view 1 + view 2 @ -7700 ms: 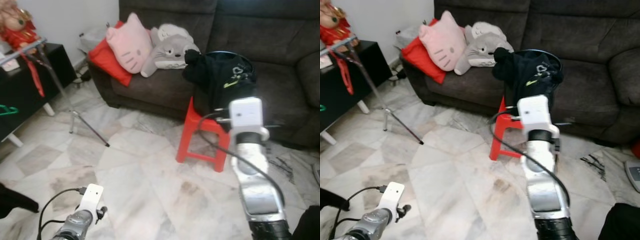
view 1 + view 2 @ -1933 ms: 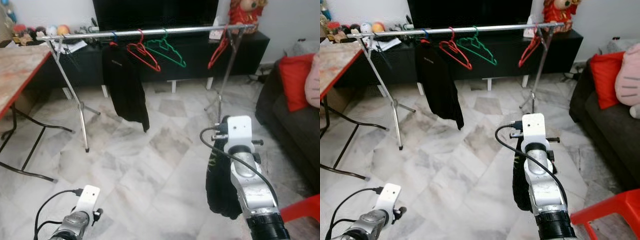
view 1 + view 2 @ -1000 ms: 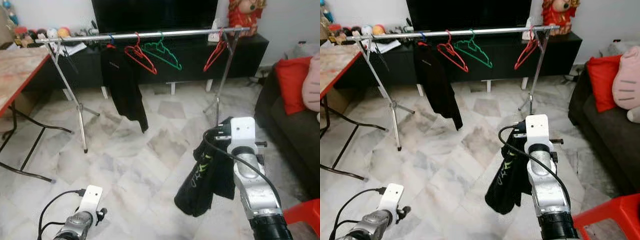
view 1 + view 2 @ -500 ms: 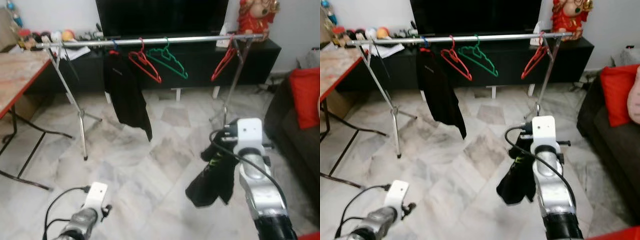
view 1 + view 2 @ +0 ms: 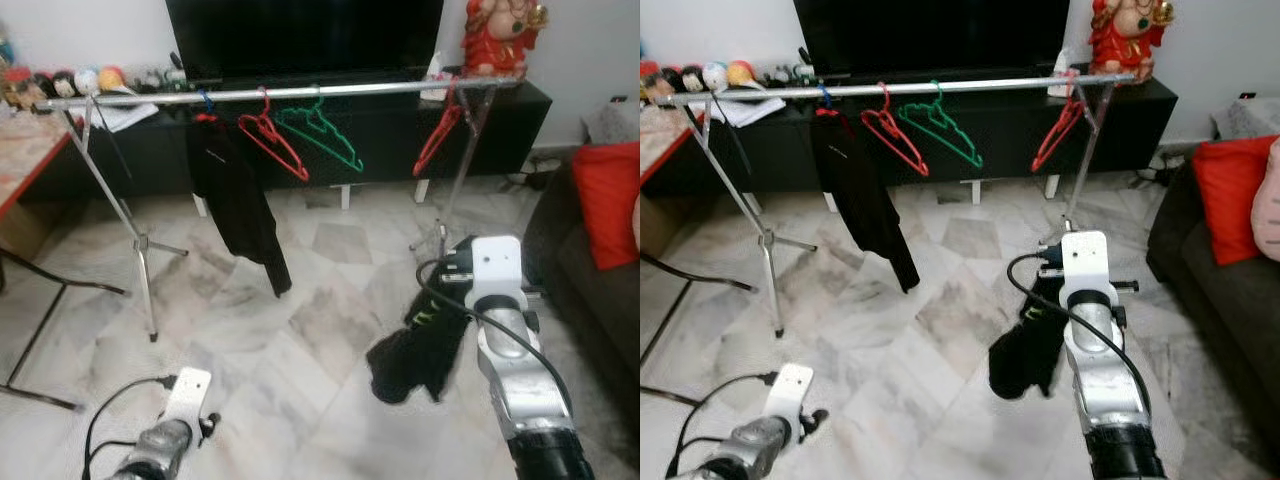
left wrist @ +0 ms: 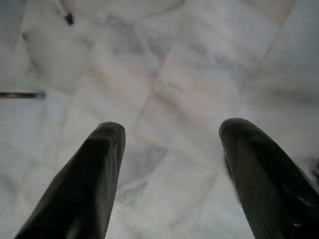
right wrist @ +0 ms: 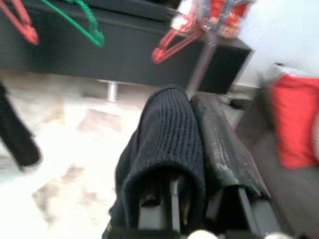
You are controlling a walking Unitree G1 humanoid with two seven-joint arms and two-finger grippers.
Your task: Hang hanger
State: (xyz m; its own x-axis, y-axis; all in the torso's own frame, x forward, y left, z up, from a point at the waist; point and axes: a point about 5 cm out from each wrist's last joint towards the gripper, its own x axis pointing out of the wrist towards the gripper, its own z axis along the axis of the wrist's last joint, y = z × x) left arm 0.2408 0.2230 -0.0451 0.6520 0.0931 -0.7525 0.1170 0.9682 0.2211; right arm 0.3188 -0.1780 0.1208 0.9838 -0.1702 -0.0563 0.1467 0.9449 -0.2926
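A silver clothes rail (image 5: 300, 92) stands ahead on tripod legs. On it hang a black garment (image 5: 235, 195), a red hanger (image 5: 270, 140), a green hanger (image 5: 325, 135) and another red hanger (image 5: 437, 140) near the right post. My right gripper (image 7: 197, 129) is shut on a black garment (image 5: 415, 350) with a green mark. The cloth drapes over the fingers and dangles below my wrist, well short of the rail. No hanger can be made out inside the cloth. My left gripper (image 6: 169, 134) hangs low over the marble floor, open and empty.
A black TV cabinet (image 5: 400, 120) runs behind the rail, with a red figurine (image 5: 495, 30) on top. A dark sofa (image 5: 590, 290) with a red cushion (image 5: 610, 200) sits to the right. A table (image 5: 15, 150) with thin black legs stands at the left.
I have turned from the sofa and red stool to face the rail. The black garment now hangs from my right gripper and has swung about. The view has shifted slightly.
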